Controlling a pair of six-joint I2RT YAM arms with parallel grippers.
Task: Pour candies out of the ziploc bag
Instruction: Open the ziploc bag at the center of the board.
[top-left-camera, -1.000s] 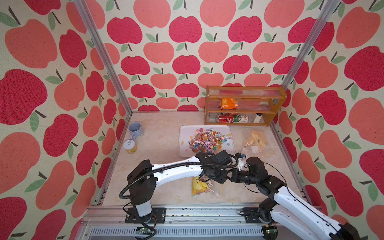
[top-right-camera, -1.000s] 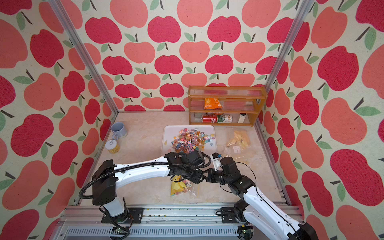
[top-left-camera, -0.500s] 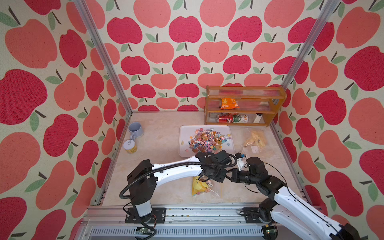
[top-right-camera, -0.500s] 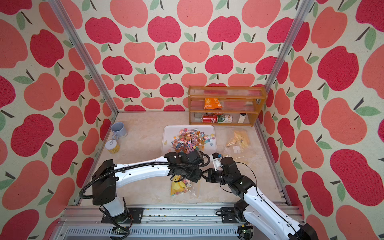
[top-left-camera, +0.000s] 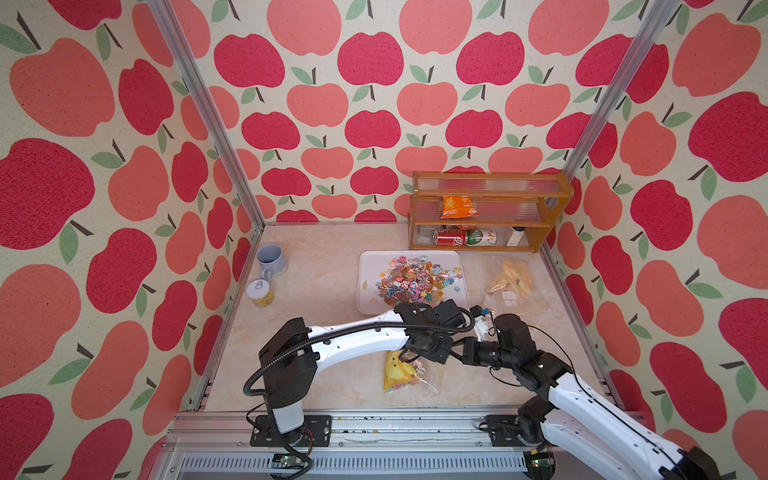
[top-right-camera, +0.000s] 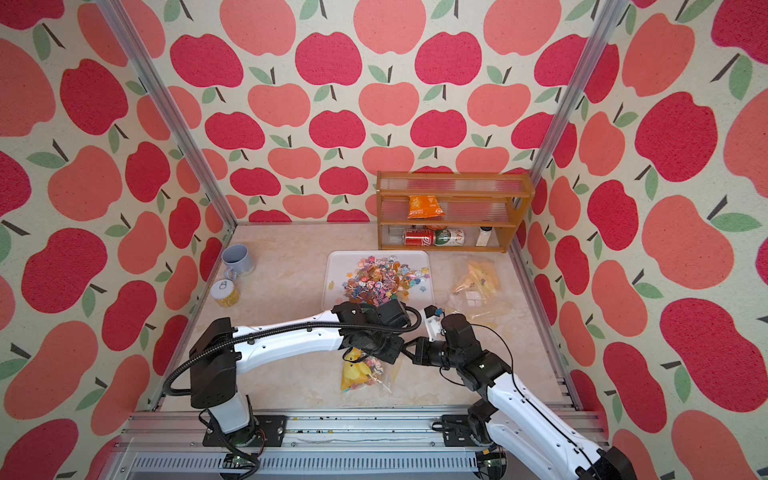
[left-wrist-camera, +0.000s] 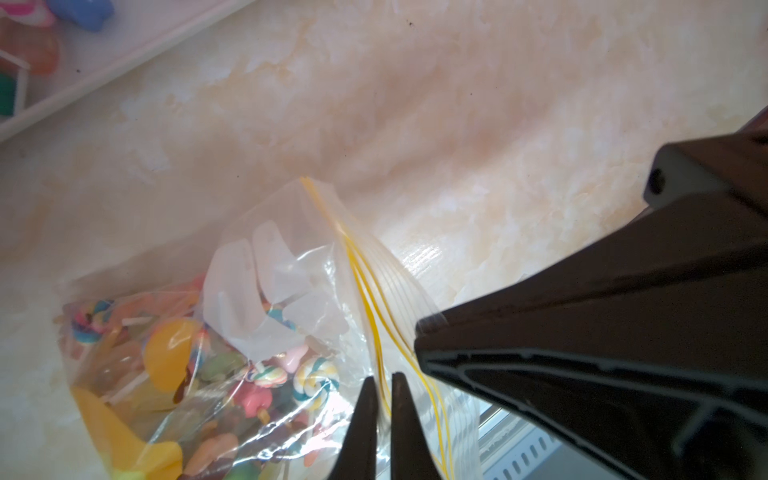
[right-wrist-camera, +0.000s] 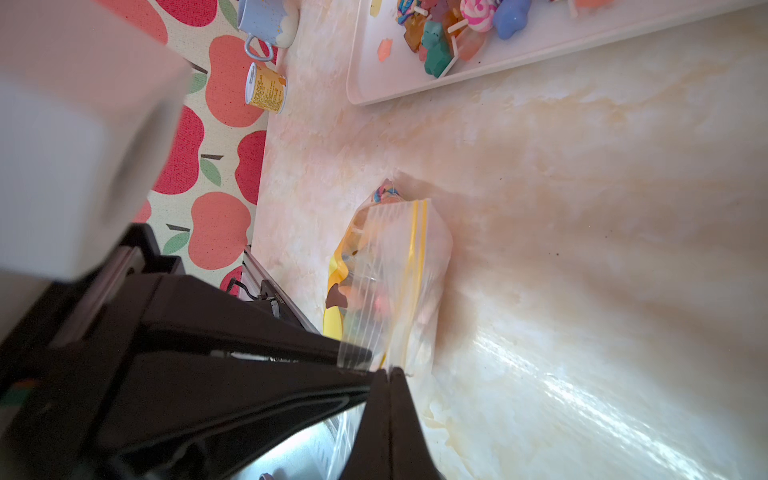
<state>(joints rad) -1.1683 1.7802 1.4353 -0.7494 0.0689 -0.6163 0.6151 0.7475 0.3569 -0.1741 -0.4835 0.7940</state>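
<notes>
Ziploc bag (top-left-camera: 405, 376) lies on worktop (top-left-camera: 353, 386) near front edge, between both arms. Candies (left-wrist-camera: 257, 374) inside, with yellow item (top-left-camera: 392, 370). Left tool (left-wrist-camera: 384, 415) pinched together on bag's zip rim. Right tool (right-wrist-camera: 388, 382) clamped on same rim, just beside. White tray (top-left-camera: 365, 270) behind bag carries candy pile (top-left-camera: 415, 282).

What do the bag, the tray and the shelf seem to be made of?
The bag: thin clear plastic film, glossy; it wrinkles and the candies show through. The tray: probably hard white plastic, smooth, with a rounded rim. The shelf: wood-like brown frame; its ribbed see-through panels look like acrylic or glass.
</notes>
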